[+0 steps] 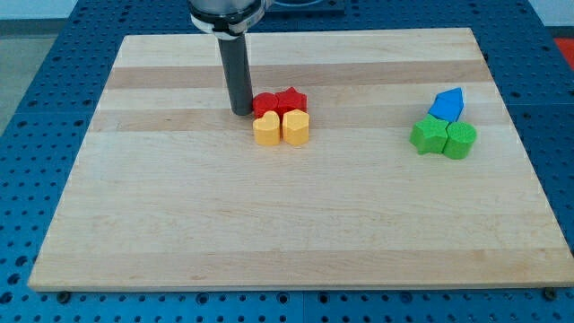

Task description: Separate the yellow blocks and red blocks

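Two red blocks and two yellow blocks sit packed together near the board's upper middle. The round red block (264,102) and the red star (291,99) are on the upper side. The yellow heart (266,128) and the yellow hexagonal block (296,126) lie just below them, touching. My tip (241,110) is at the left side of the round red block, touching it or nearly so.
At the view's right are a blue block (447,105), a green star (429,135) and a green round block (460,140), clustered together. The wooden board (287,224) lies on a blue perforated table.
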Controlling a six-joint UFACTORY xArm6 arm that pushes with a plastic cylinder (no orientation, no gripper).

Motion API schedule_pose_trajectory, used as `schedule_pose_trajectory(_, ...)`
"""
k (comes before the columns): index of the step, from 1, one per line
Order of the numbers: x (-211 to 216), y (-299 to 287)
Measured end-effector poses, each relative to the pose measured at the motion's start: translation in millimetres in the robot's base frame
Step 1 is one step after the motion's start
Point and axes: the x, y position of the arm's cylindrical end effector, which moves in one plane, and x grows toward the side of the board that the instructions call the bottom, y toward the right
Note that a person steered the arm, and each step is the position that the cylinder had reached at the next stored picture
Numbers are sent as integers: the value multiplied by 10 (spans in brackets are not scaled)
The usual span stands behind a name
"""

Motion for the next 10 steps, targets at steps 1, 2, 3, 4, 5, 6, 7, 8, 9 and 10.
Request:
schedule_pose_trajectory(1, 0, 0)
schedule_pose_trajectory(2, -176, -10)
schedule_pose_trajectory(3, -531, -10)
schedule_pose_trajectory(4, -743, 183)
schedule_pose_trajectory(5, -765, 607)
schedule_pose_trajectory(6, -755, 967)
schedule_pose_trajectory(7, -733, 1185)
schedule_pose_trajectory(8, -673, 1346)
schedule_pose_trajectory(9, -593, 1354)
schedule_pose_trajectory(10, -459, 1354)
